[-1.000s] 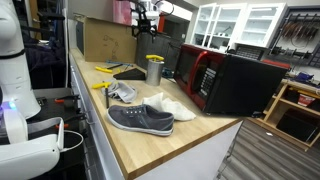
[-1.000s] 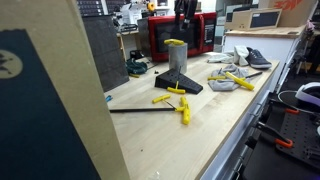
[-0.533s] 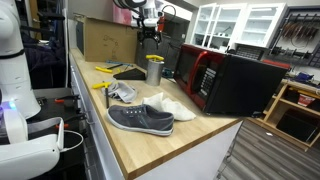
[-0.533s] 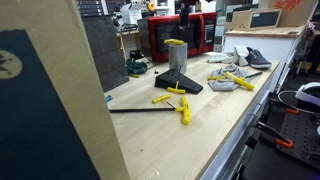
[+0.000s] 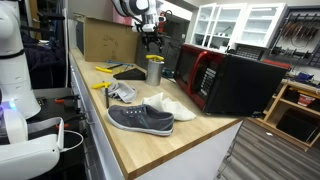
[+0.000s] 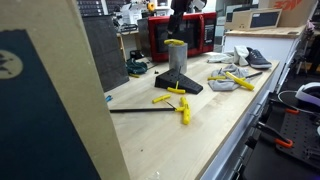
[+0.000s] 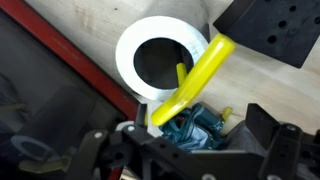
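On the left of the wooden workbench [image 5: 190, 140] stands a cardboard box [image 5: 105, 40], and in front of it a few loose yellow-handled tools [image 5: 103, 86] lie flat on the wood, apart from one another. Next comes the metal cup [image 5: 154, 72], upright beside a black wedge-shaped block [image 6: 178, 84]. One yellow-handled tool [image 7: 195, 80] already sits in the cup, its handle leaning out over the white rim, as the wrist view shows. The gripper [image 5: 151, 38] hangs directly above the cup, not touching it, jaws spread wide and holding nothing. Judging from this, one tool is stowed in the cup and the loose ones on the bench are what is left. Further right lie a grey sneaker [image 5: 140, 120] and a white cloth [image 5: 172, 106] just beside it, and then a red-fronted microwave [image 5: 205, 78] against the far edge.
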Controlling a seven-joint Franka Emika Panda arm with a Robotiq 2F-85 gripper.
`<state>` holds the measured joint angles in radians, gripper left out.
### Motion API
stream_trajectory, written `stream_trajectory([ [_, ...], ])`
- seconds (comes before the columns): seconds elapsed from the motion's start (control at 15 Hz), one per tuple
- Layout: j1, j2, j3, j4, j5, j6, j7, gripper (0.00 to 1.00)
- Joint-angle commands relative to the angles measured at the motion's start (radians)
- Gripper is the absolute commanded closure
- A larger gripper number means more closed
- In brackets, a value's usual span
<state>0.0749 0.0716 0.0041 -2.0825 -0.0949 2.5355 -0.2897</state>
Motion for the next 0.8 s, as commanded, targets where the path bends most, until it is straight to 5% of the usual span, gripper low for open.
stream_trajectory([
  [0.0,-0.005,0.008,0.013,0.044,-0.062,-0.024,0.132,0.0],
  [0.73,-0.01,0.025,0.004,0.014,-0.078,-0.013,0.349,0.0],
])
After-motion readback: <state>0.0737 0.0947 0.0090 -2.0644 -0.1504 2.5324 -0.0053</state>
